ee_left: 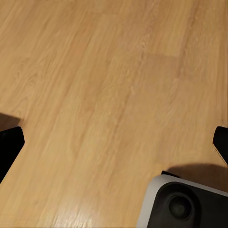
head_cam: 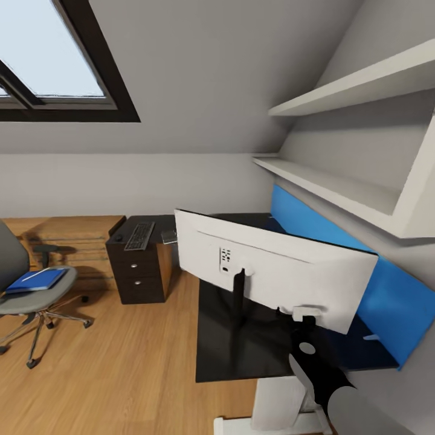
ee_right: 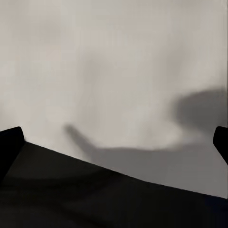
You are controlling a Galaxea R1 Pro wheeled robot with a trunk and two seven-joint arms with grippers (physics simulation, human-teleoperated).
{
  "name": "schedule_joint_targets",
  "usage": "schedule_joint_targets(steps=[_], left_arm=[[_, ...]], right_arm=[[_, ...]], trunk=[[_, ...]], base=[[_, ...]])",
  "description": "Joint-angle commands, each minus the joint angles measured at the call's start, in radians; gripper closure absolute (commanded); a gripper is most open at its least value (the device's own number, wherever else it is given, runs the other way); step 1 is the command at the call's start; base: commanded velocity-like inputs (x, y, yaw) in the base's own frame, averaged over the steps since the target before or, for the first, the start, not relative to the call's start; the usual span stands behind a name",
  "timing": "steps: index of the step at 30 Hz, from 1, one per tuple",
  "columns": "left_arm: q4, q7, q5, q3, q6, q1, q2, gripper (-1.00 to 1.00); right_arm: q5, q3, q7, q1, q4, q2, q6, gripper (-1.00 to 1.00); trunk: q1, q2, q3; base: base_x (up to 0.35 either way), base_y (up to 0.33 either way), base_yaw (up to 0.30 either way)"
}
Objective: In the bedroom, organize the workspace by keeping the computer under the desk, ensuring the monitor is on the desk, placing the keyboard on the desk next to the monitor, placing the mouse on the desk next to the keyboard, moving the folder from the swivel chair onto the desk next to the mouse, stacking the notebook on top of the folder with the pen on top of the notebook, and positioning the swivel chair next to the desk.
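Attic bedroom corner with a sloped grey ceiling and a wood floor (head_cam: 139,368).

A black-framed skylight (head_cam: 57,60) sat high in the slope, showing pale sky. Two white wall shelves (head_cam: 338,187) ran along the side wall, one above the other, over a bright blue wall panel (head_cam: 393,302). A low light-wood cabinet (head_cam: 72,232) stood against the far wall. Warm plank flooring covered the room.

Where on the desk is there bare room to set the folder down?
Bare desk top lies in front of the monitor stand, toward the near edge. The far wing around the keyboard is mostly bare too.
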State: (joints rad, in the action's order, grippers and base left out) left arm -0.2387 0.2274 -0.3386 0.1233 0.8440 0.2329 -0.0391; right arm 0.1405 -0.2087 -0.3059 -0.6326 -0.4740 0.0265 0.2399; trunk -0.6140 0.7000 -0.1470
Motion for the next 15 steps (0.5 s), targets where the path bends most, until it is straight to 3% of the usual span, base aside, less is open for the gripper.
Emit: schedule_joint_targets(steps=[1, 9, 15], left_arm=[[-0.002, 0.004, -0.008, 0.009, 0.001, 0.000, -0.001, -1.00], [-0.002, 0.004, -0.008, 0.009, -0.003, 0.000, -0.001, -1.00], [-0.002, 0.004, -0.007, 0.010, -0.003, 0.000, 0.002, -1.00]], right_arm=[[0.010, -0.009, -0.005, -0.001, 0.000, 0.001, 0.004, -1.00], [0.010, -0.009, -0.005, -0.001, 0.000, 0.001, 0.003, -1.00], [0.010, -0.009, -0.005, -0.001, 0.000, 0.001, 0.004, -1.00]], trunk=[[-0.001, 0.001, -0.001], [-0.001, 0.001, -0.001], [-0.001, 0.001, -0.001]], base=[[0.305, 0.000, 0.000], [0.271, 0.000, 0.000], [0.061, 0.000, 0.000]])
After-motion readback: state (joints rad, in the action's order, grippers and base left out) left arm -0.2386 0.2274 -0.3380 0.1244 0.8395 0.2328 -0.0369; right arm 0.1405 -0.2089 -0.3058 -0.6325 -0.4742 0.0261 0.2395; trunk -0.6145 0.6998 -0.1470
